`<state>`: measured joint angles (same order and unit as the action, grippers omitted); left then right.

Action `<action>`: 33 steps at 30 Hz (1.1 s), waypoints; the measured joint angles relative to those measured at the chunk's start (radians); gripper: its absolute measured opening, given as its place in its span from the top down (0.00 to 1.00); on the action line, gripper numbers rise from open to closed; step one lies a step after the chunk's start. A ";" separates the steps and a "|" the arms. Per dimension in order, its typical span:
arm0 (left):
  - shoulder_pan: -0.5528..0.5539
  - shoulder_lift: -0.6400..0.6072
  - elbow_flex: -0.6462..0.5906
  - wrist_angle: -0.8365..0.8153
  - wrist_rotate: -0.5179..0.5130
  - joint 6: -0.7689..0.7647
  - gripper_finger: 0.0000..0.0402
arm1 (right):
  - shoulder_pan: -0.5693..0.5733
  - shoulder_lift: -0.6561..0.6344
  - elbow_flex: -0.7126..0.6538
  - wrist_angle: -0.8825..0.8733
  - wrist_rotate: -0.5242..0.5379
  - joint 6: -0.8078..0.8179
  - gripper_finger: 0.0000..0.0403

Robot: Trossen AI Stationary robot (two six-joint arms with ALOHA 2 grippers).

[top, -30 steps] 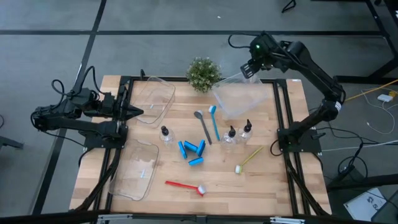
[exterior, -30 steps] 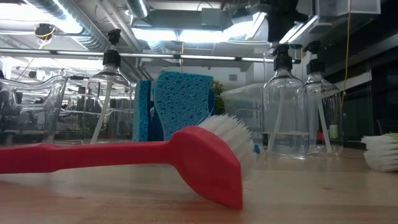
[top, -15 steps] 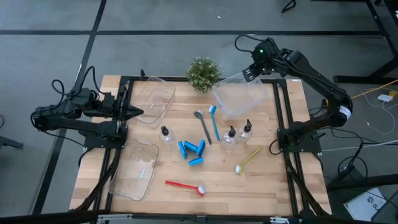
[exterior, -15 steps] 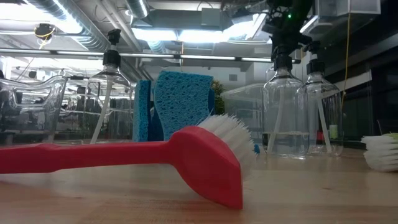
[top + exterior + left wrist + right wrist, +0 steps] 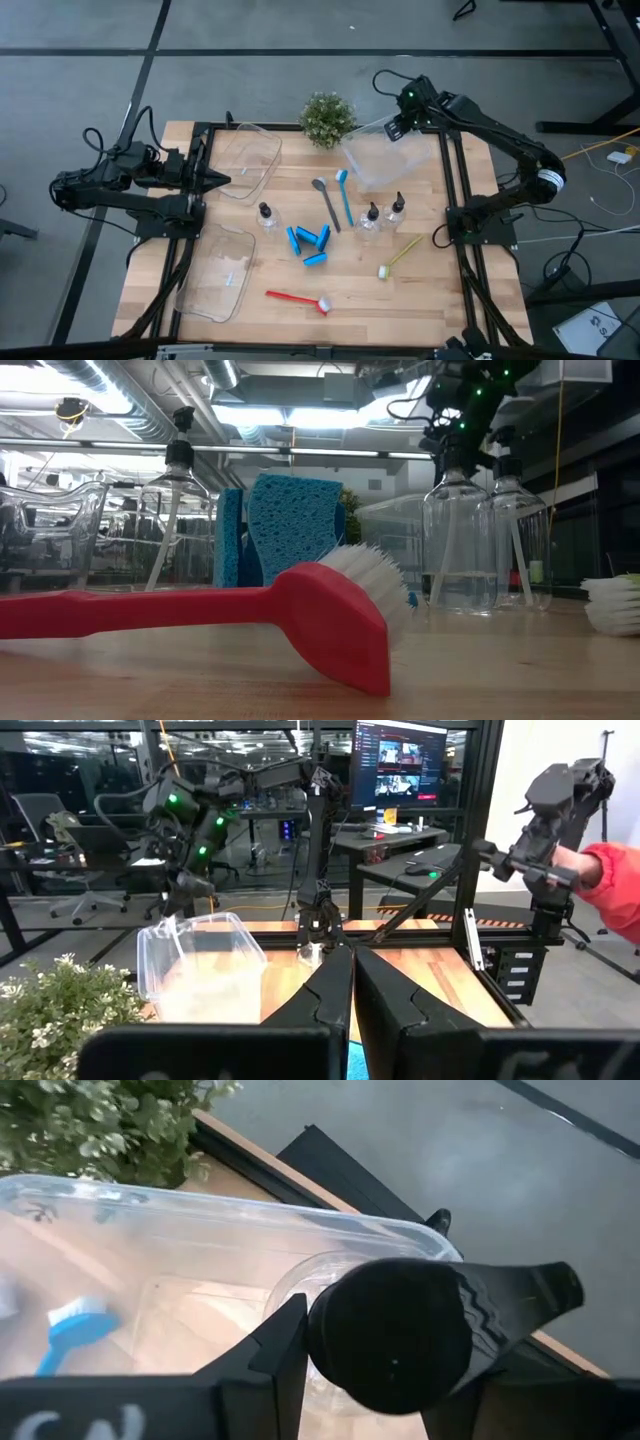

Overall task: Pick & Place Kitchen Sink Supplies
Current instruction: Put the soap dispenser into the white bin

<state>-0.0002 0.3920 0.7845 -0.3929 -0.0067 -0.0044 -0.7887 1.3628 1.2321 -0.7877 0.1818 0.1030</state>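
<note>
A: We have the right gripper (image 5: pixel 397 124) up at the far edge of the table, holding a bottle by its black pump top over a clear plastic bin (image 5: pixel 385 160) that sits tilted just beside the potted plant (image 5: pixel 326 118). The left gripper (image 5: pixel 222 180) waits closed at the left side, holding nothing.

B: And the supplies? We see none in a bin yet.

A: All but the held bottle loose on the wood. Three black-capped bottles (image 5: pixel 266 217) stand mid-table, two of them near the bin. The blue brush (image 5: pixel 345 197) and the grey spoon (image 5: pixel 326 202) lie side by side close to it, the blue sponge pieces (image 5: pixel 309 243) cluster in the middle, the yellow-green brush (image 5: pixel 398 256) lies to the right, and the red brush (image 5: pixel 298 298) lies nearest the front.

B: So what worries us?

A: The grip is on the bottle's pump top. If we drag or swing the bottle, we judge it could slip free, or its lower edge could sweep the blue brush head and topple the two nearby bottles. The plant is also close enough to get knocked
</note>
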 joint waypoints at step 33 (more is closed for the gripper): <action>0.000 0.000 0.000 0.000 0.000 0.000 0.97 | -0.002 -0.055 -0.118 0.045 -0.017 -0.030 0.53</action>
<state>-0.0004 0.3918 0.7845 -0.3930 -0.0066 -0.0044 -0.7902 1.3074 1.1137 -0.7422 0.1646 0.0731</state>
